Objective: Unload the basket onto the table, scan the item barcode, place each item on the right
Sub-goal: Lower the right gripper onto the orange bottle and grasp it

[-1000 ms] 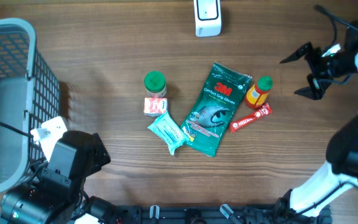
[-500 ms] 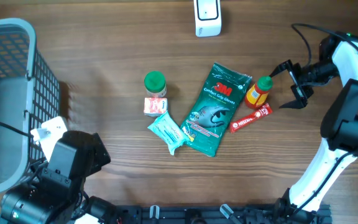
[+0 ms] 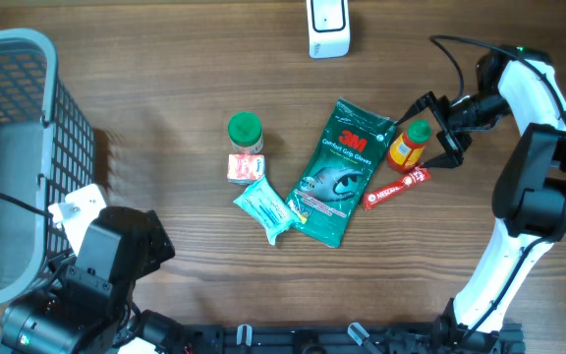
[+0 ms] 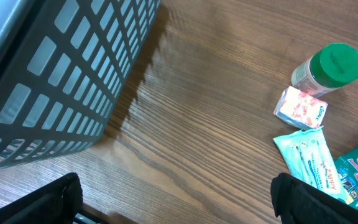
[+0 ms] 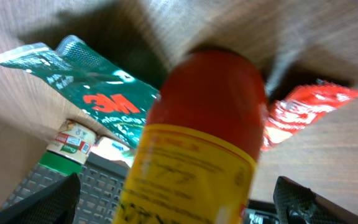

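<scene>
An orange bottle with a yellow label and green cap (image 3: 409, 145) stands right of the green 3M gloves pack (image 3: 340, 172). My right gripper (image 3: 436, 130) is open, one finger on each side of the bottle's right half. In the right wrist view the bottle (image 5: 197, 124) fills the space between the fingers of that gripper (image 5: 179, 205), with a gap on each side. No barcode shows. The white scanner (image 3: 327, 27) stands at the table's far edge. My left gripper (image 4: 179, 205) hangs open over bare wood beside the basket (image 4: 55, 68).
A red sachet (image 3: 397, 187) lies just below the bottle. A green-capped jar (image 3: 245, 130), a small pink box (image 3: 245, 168) and a wipes packet (image 3: 265, 208) sit left of the gloves pack. The grey basket (image 3: 28, 44) fills the left edge.
My right gripper has moved left from the table's right side and now straddles the bottle, still open. The left arm and the items have not moved.
</scene>
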Action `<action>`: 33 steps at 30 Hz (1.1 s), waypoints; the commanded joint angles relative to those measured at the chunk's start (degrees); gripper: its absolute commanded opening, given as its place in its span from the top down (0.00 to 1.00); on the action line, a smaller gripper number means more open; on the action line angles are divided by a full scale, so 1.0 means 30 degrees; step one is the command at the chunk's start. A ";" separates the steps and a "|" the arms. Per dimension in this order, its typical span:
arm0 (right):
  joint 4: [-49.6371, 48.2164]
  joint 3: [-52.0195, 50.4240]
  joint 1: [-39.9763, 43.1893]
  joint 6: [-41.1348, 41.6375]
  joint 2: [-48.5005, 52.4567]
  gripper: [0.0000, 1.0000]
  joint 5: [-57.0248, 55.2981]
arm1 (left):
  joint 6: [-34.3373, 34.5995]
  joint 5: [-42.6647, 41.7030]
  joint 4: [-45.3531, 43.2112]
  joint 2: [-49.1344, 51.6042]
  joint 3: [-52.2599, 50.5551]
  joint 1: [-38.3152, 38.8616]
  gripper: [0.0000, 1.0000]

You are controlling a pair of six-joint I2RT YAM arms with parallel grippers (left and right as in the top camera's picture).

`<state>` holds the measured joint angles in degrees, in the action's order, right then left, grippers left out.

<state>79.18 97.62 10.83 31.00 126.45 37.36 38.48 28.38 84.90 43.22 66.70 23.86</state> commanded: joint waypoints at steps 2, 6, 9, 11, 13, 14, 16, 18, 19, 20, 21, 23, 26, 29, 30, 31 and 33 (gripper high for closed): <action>-0.0568 -0.0583 -0.0095 0.0386 0.0692 0.00 0.0452 | 0.0277 -0.0087 0.0007 -0.0087 -0.0015 -0.0117 0.00; -0.0882 -0.1348 -0.0240 0.0058 0.1508 0.00 0.1814 | 0.0277 -0.0087 0.0007 -0.0087 -0.0015 -0.0117 0.00; -0.0889 -0.1559 -0.0342 -0.0561 0.1865 0.01 0.2594 | 0.0277 -0.0087 0.0015 -0.0087 -0.0015 -0.0117 0.00; -0.0874 -0.1574 -0.0466 -0.0714 0.1989 0.07 0.2579 | 0.0277 -0.0087 0.0007 -0.0087 -0.0015 -0.0117 0.00; -0.0940 -0.1574 -0.0554 -0.0707 0.1996 0.16 0.2565 | 0.0277 -0.0087 0.0007 -0.0087 -0.0015 -0.0117 0.00; -0.0984 -0.1574 -0.0554 -0.0714 0.1996 0.19 0.2565 | 0.0277 -0.0087 0.0015 -0.0087 -0.0015 -0.0117 0.00; -0.1013 -0.1574 -0.0554 -0.0721 0.1996 0.28 0.2565 | 0.0277 -0.0087 0.0007 -0.0087 -0.0022 -0.0117 0.00; -0.0911 -0.1574 -0.0554 -0.0721 0.1996 0.36 0.2572 | 0.0277 -0.0087 0.0007 -0.0087 -0.0015 -0.0117 0.00; -0.0736 -0.1574 -0.0554 -0.0721 0.1996 0.40 0.2572 | 0.0277 -0.0087 0.0007 -0.0087 -0.0015 -0.0117 0.00; -0.0546 -0.1574 -0.0554 -0.0787 0.1996 0.43 0.2579 | 0.0277 -0.0087 0.0007 -0.0087 -0.0015 -0.0117 0.00; -0.0474 -0.1574 -0.0554 -0.0845 0.1996 0.44 0.2579 | 0.0277 -0.0087 0.0015 -0.0087 -0.0015 -0.0117 0.00; -0.0328 -0.1574 -0.0554 -0.0925 0.1996 0.44 0.2579 | 0.0277 -0.0087 0.0007 -0.0087 -0.0015 -0.0117 0.00; -0.0277 -0.1566 -0.0554 -0.1020 0.1996 0.47 0.2586 | 0.0277 -0.0087 0.0007 -0.0087 -0.0015 -0.0117 0.00; 0.0219 -0.1566 -0.0539 -0.1603 0.1996 0.53 0.2943 | 0.0277 -0.0087 0.0007 -0.0087 -0.0015 -0.0117 0.00; 0.0495 -0.1566 -0.0532 -0.2222 0.1989 0.56 0.3381 | 0.0277 -0.0087 0.0007 -0.0087 -0.0015 -0.0117 0.00; 0.0933 -0.1566 -0.0525 -0.3257 0.1989 0.57 0.4197 | 0.0277 -0.0087 0.0007 -0.0087 -0.0015 -0.0117 0.00; 0.1865 -0.1566 -0.0517 -0.5224 0.1989 0.59 0.5537 | 0.0277 -0.0087 0.0007 -0.0087 -0.0015 -0.0117 0.00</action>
<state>81.52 93.03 9.45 25.28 131.96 45.82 38.48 28.38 84.90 43.22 66.70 23.86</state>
